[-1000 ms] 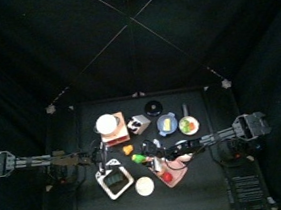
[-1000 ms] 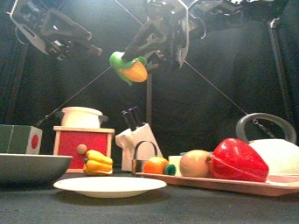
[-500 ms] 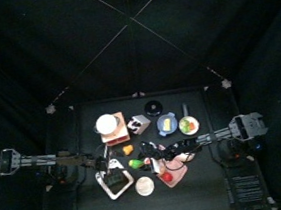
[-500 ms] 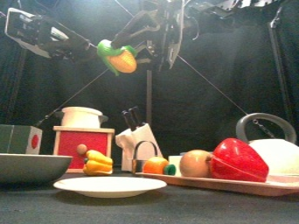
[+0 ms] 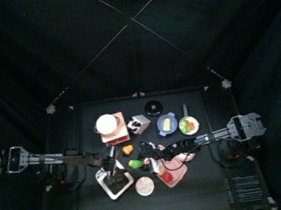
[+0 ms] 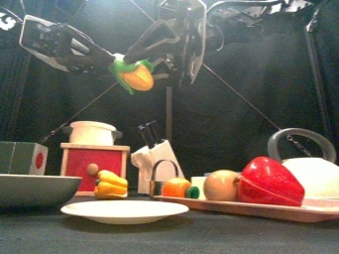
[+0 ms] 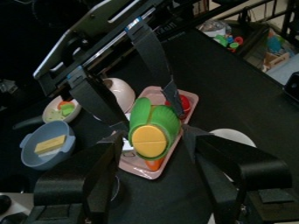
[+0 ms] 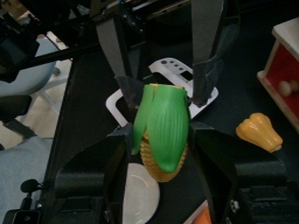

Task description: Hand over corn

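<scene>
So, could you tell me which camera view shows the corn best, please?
The right wrist view: the corn fills the middle, green husk and yellow tip clear. The left wrist view shows its cut end, the front view shows it small and high between the arms, and the top view barely shows it.

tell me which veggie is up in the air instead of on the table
The corn, yellow with a green husk, hangs high between both arms' tools. The red pepper and some other produce lie on the tray.

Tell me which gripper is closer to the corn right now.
Right. The right gripper grips the corn around its middle, up in the air. The left gripper is at its other end, jaws open on either side, not clamped.
</scene>
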Controlling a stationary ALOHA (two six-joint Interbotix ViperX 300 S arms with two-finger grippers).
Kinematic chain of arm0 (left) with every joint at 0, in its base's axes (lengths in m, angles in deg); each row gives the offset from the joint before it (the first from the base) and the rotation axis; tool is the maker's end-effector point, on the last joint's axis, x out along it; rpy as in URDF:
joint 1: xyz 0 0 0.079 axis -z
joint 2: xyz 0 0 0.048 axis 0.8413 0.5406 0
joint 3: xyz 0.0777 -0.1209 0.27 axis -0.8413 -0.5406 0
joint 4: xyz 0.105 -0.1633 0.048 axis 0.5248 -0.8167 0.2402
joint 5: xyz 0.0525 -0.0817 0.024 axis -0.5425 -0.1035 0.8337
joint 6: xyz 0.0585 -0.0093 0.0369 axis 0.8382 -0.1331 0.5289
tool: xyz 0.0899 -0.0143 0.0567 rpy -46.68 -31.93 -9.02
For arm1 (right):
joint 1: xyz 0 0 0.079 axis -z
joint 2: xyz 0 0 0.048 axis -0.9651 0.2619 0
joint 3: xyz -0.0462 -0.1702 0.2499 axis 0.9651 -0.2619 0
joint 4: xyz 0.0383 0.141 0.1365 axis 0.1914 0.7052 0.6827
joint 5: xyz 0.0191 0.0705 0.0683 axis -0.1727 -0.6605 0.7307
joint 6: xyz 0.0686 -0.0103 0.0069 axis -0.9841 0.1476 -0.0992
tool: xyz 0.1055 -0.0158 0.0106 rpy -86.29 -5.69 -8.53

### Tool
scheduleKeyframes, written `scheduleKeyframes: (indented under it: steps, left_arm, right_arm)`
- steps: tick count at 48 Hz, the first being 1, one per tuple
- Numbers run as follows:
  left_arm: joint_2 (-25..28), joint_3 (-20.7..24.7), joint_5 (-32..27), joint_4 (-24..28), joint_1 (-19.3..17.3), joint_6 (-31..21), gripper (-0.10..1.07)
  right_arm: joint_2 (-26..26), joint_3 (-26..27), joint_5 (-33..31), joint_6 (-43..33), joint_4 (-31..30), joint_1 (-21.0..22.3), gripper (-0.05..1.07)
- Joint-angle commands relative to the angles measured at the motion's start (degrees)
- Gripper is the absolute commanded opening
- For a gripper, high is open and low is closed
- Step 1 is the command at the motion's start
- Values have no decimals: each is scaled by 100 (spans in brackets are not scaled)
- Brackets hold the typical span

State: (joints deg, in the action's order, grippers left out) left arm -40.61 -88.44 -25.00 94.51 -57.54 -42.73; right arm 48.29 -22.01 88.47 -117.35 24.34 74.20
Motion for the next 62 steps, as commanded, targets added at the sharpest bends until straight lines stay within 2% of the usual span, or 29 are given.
scheduleKeyframes:
  steps: [1,19,35,44,62]
  left_arm:
    - [26,167,35,0,9,9,91]
    - [35,167,35,0,9,9,86]
    - [35,176,35,9,18,9,70]
    - [9,149,35,9,18,18,68]
    - [-26,114,35,9,18,18,68]
  right_arm:
    - [-105,149,35,9,9,9,74]
    - [-105,132,35,18,9,9,74]
    - [-44,132,35,18,9,9,74]
    - [-35,70,35,9,9,18,76]
    - [-35,35,35,0,26,9,104]
